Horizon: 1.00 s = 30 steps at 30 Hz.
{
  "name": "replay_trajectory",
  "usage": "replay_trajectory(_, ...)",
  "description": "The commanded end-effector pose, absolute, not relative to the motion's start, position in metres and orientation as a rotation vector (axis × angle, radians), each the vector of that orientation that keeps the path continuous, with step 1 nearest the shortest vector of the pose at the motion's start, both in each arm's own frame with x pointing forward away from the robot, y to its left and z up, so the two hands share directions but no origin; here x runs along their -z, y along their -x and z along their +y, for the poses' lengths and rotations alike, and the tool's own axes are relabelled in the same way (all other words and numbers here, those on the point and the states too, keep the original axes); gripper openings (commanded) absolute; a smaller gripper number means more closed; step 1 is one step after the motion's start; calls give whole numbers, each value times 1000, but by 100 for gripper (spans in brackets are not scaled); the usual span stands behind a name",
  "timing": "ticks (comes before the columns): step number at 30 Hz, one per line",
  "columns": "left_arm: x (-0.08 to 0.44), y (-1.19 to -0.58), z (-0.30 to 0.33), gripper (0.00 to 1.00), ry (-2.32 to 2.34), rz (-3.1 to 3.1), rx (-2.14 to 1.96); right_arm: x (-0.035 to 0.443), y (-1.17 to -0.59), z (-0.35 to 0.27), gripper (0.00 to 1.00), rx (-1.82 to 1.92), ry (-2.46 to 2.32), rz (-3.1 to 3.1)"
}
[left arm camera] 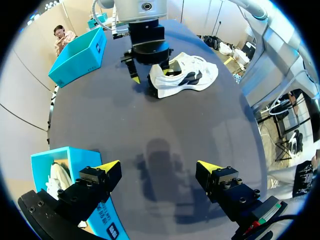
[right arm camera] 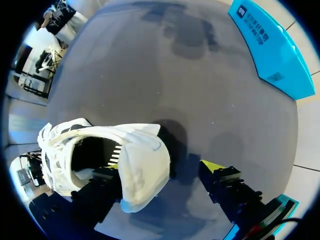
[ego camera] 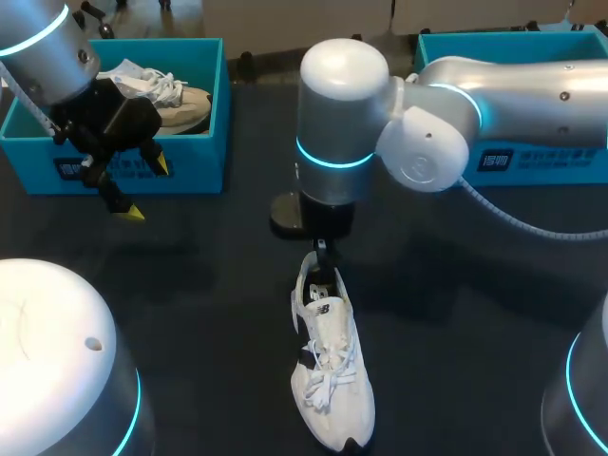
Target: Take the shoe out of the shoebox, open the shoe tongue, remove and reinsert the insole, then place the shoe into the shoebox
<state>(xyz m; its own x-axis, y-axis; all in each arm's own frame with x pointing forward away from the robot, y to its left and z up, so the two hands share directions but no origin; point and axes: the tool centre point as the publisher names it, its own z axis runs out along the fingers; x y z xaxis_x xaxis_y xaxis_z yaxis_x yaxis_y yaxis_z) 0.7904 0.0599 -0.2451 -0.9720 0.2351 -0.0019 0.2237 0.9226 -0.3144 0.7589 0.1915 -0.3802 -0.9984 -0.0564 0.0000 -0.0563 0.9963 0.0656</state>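
A white shoe (ego camera: pixel 332 370) lies on the dark table near the front middle, its heel toward the back. My right gripper (ego camera: pixel 323 255) hangs over that heel. In the right wrist view, one finger of my right gripper (right arm camera: pixel 163 166) sits inside the shoe (right arm camera: pixel 135 155) opening. The other finger stands outside with a gap to the heel, so the gripper is open around the heel wall. My left gripper (ego camera: pixel 144 188) is open and holds nothing; it hovers in front of the left teal shoebox (ego camera: pixel 204 161). The left wrist view shows the left gripper (left arm camera: pixel 159 167) over bare table, with the shoe (left arm camera: pixel 185 77) far ahead.
A second light shoe (ego camera: pixel 166 95) lies inside the left shoebox. Another teal shoebox (ego camera: pixel 560 163) stands at the back right, behind my right arm. The white domes of the arm bases (ego camera: pixel 47 361) fill the front corners.
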Motion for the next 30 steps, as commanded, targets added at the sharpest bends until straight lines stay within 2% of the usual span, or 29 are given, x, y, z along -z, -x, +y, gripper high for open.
replay_trajectory(1, 245, -791, 60, 100, 364, -3045, -487, 387, -762, 194, 70, 102, -86, -3126)
replay_trajectory(2, 245, -791, 60, 100, 364, -3045, -487, 388, -762, 194, 67, 103, -85, -3122)
replay_trajectory(5, 245, -791, 60, 100, 364, -3045, -487, 391, -763, 193, 69, 99, -79, -3112)
replay_trajectory(8, 245, -791, 60, 100, 364, -3045, -487, 392, -762, 194, 59, 99, -75, -3108)
replay_trajectory(15, 245, -791, 60, 100, 364, -3045, -487, 394, -758, 196, 61, 99, -70, -3105)
replay_trajectory(18, 245, -791, 60, 100, 364, -3045, -487, 396, -756, 197, 58, 102, -67, -3103)
replay_trajectory(19, 245, -791, 60, 100, 364, -3045, -487, 396, -756, 198, 55, 103, -66, -3101)
replay_trajectory(20, 245, -791, 60, 100, 364, -3045, -487, 397, -756, 199, 47, 103, -65, -3100)
replay_trajectory(21, 245, -791, 60, 100, 364, -3045, -487, 398, -755, 200, 31, 105, -63, -3099)
replay_trajectory(22, 245, -791, 60, 100, 364, -3045, -487, 398, -755, 201, 2, 105, -63, -3098)
replay_trajectory(23, 245, -791, 60, 100, 364, -3045, -487, 398, -755, 202, 0, 105, -63, -3097)
replay_trajectory(30, 245, -791, 60, 100, 364, -3045, -487, 386, -753, 199, 0, 77, -38, -3120)
